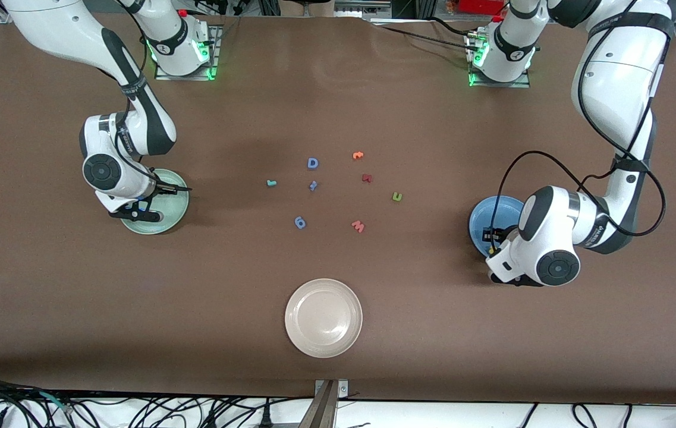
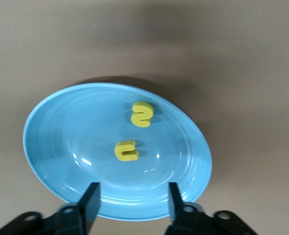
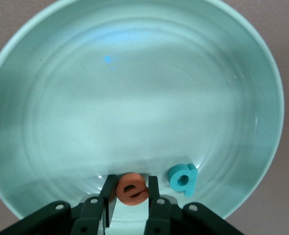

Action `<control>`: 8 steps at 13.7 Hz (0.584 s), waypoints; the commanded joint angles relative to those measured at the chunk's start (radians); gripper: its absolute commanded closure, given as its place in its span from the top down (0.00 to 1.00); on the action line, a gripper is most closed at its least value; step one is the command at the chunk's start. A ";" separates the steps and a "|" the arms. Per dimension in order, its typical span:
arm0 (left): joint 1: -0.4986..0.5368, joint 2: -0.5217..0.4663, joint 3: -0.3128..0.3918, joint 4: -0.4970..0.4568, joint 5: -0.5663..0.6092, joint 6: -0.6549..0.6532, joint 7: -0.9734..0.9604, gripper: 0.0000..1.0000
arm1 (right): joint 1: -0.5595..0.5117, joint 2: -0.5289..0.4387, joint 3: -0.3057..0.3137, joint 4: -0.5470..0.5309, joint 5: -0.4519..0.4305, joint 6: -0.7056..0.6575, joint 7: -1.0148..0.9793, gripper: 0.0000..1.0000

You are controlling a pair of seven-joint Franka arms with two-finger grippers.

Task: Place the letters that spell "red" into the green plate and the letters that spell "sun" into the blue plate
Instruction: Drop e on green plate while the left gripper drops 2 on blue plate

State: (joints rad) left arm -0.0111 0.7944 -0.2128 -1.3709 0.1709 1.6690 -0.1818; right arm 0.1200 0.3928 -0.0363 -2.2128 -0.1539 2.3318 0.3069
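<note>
We see a wide brown table (image 1: 76, 309) from above, with bare surface along all its edges and the things spaced well apart. The green plate (image 1: 177, 211) sits toward the right arm's end; the right gripper (image 3: 130, 196) is low in it, fingers pinching the orange "e" (image 3: 132, 189), and the teal "d" (image 3: 182, 178) lies on the plate just beside them, near the rim. The blue plate (image 1: 483, 217) sits toward the left arm's end; the left gripper (image 2: 131, 200) hangs over its rim with fingers spread and nothing between them. In that plate lie the yellow "s" (image 2: 142, 113) and the yellow "u" (image 2: 126, 150), apart from each other and away from the rim. The other letters lie scattered in the middle of the table, between the two plates with open room around each. The teal "r" (image 1: 272, 183) is nearest the green plate's end, and the olive "n" (image 1: 397, 197) nearest the blue plate's end. Between them we see a blue "D" (image 1: 313, 163), a small blue letter (image 1: 313, 185), a blue looped letter (image 1: 300, 223), an orange letter (image 1: 358, 156), a dark red letter (image 1: 366, 177) and a pink "w" (image 1: 358, 226). A cream plate (image 1: 323, 318) sits alone, nearer the front camera than the letters. The arms carry a printed band near the wrist, but we cannot read it.
</note>
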 commanded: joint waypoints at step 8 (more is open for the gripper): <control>-0.004 -0.297 -0.077 -0.342 -0.165 0.271 -0.033 1.00 | 0.003 -0.087 0.004 -0.022 0.028 -0.024 -0.011 0.98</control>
State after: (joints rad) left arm -0.0158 0.6541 -0.2931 -1.5110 0.0609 1.8308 -0.1993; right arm 0.1202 0.3715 -0.0361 -2.2126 -0.1470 2.3311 0.3069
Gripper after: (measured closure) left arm 0.000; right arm 0.233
